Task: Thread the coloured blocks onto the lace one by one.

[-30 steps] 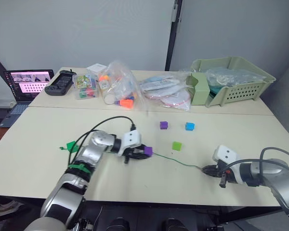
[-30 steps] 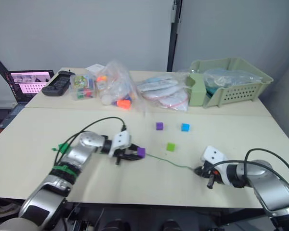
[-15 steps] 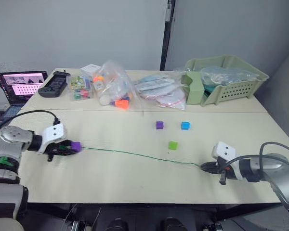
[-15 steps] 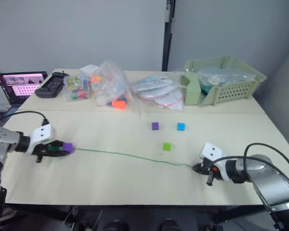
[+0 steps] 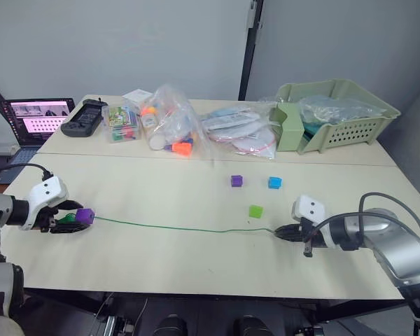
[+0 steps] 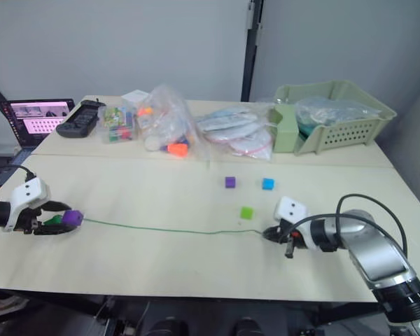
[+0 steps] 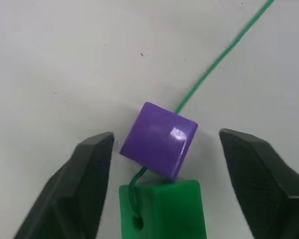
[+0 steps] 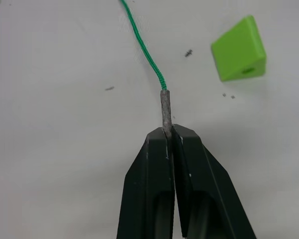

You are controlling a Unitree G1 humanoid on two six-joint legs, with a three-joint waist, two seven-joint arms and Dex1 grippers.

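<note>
From the head, the lace (image 5: 189,228) lies long across the desk (image 5: 161,259) between both claws. At the left wrist, the left claw (image 7: 164,149) gapes around a purple block (image 7: 159,139), probably not touching. At the right wrist, the right claw (image 8: 170,133) pinches the lace tip (image 8: 165,107); the lime block (image 8: 239,49) sits nearby.

On my left wrist view the dark green block (image 7: 162,209) is cut off by the frame edge, and the lace (image 7: 217,59) vanishes inside the purple block (image 7: 159,139). The lace tip's (image 8: 165,112) rear end is buried between the right gripper's (image 8: 170,137) fingers. I cannot read the laptop (image 5: 35,124) screen.
</note>
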